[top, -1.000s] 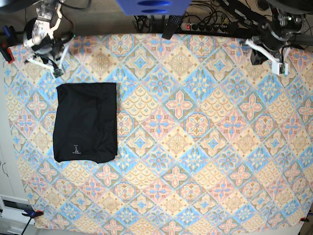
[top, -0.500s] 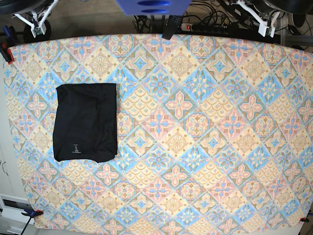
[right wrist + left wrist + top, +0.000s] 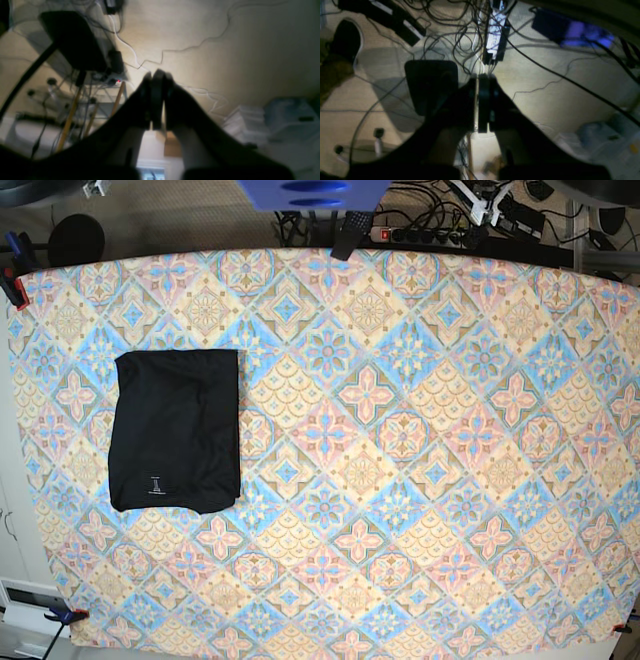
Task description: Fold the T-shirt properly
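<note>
Well apart from both claws, T-shirt (image 3: 176,430)

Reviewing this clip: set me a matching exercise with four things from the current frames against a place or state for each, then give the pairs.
Things:
1. T-shirt
2. left gripper
3. power strip
4. patterned tablecloth

Places or states:
A. jaws shut, holding nothing, above a floor strewn with cables
B. covers the whole table
C. folded into a rectangle on the base view's left
D. beyond the table's far edge, red switch showing

Pairs: 1-C, 2-A, 3-D, 4-B
</note>
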